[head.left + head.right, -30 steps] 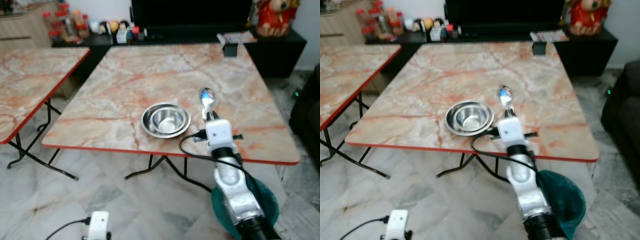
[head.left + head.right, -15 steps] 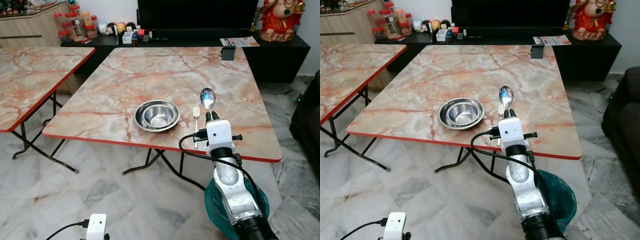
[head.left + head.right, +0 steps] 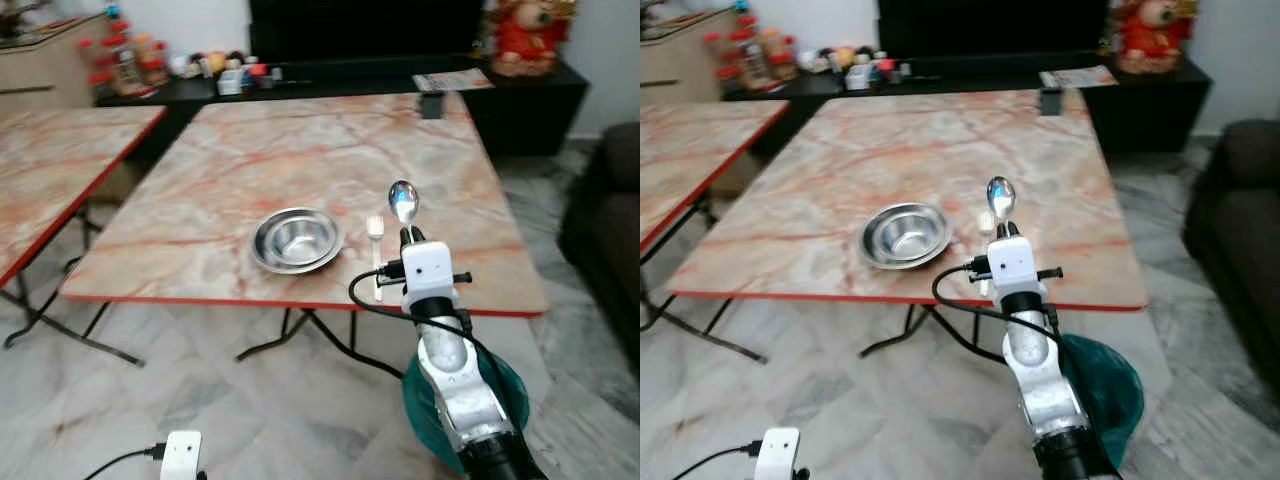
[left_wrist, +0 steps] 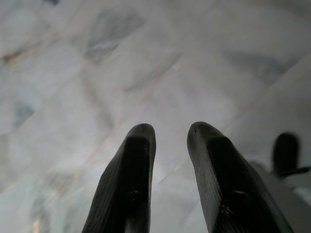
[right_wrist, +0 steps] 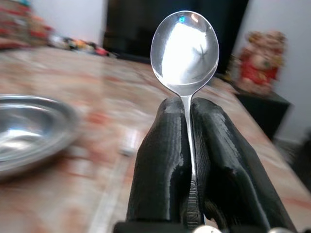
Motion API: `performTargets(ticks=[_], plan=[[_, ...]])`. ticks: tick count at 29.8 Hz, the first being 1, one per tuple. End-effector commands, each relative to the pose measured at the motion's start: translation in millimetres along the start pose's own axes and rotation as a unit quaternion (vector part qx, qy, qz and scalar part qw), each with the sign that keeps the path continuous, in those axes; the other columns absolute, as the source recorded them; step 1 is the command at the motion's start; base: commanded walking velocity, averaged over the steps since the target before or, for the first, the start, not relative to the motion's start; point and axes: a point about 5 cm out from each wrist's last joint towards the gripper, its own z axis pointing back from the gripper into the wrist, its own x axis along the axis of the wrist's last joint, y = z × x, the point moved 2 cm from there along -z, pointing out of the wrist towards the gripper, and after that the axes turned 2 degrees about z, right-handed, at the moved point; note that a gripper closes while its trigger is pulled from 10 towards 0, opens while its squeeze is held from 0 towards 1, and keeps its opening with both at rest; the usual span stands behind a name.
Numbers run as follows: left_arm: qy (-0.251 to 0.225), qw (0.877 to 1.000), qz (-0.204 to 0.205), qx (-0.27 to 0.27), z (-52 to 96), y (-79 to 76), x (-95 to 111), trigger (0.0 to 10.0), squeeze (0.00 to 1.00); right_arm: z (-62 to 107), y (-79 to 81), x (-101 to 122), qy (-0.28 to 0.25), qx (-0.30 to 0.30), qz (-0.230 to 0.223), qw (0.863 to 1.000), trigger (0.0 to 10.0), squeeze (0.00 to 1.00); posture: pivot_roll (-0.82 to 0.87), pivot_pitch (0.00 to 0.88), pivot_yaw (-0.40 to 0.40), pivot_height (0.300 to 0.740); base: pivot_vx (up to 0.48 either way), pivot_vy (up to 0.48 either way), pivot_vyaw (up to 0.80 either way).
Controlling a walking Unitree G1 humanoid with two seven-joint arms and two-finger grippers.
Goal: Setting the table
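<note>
My right gripper is shut on a silver spoon, whose bowl stands upright above the fingertips, over the near right part of the marble table. The same spoon is clamped by its handle between the black fingers. A steel bowl rests on the table left of the gripper, and a fork lies between bowl and gripper. My left gripper hangs over the floor, fingers slightly apart and holding nothing.
A second marble table stands to the left. A dark cabinet with bottles and a red figure runs along the back. A dark sofa is at the right, a teal bin beneath my right arm, a white device on my left arm.
The camera has shifted, so the table sits differently in view. My right gripper still holds the spoon upright; the fork beside the bowl has come into view since a second ago.
</note>
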Motion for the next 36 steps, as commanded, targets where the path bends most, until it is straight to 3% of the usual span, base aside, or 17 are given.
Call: performTargets(ticks=[1, 7, 19, 36], plan=[[0.007, 1.0, 0.002, 0.009, 1.4, 6.5, -5.0, 10.0, 0.0, -0.2, 9.7, 3.9, -0.002, 0.01, -0.014, 1.0, 10.0, 0.0, -0.04, 0.026, 0.068, 0.74, 0.277, 0.0, 0.0], [0.006, 1.0, 0.002, 0.009, 1.5, 7.2, -4.9, 10.0, 0.0, 0.3, 10.8, 2.3, 0.006, 0.01, -0.02, 1.0, 10.0, 0.0, -0.04, 0.027, 0.069, 0.74, 0.271, 0.0, -0.13], [0.007, 1.0, 0.001, 0.009, 1.7, 7.7, -5.8, 10.0, 0.0, 1.7, 12.7, 1.1, 0.008, 0.014, -0.019, 1.0, 10.0, 0.0, -0.04, 0.029, 0.069, 0.74, 0.0, 0.0, 0.0], [0.005, 1.0, 0.001, 0.008, 1.2, 6.6, -4.1, 10.0, 0.0, 1.5, 14.5, 1.6, 0.007, 0.02, -0.021, 1.0, 10.0, 0.0, -0.04, 0.028, 0.067, 0.74, 0.285, 0.0, 0.0]])
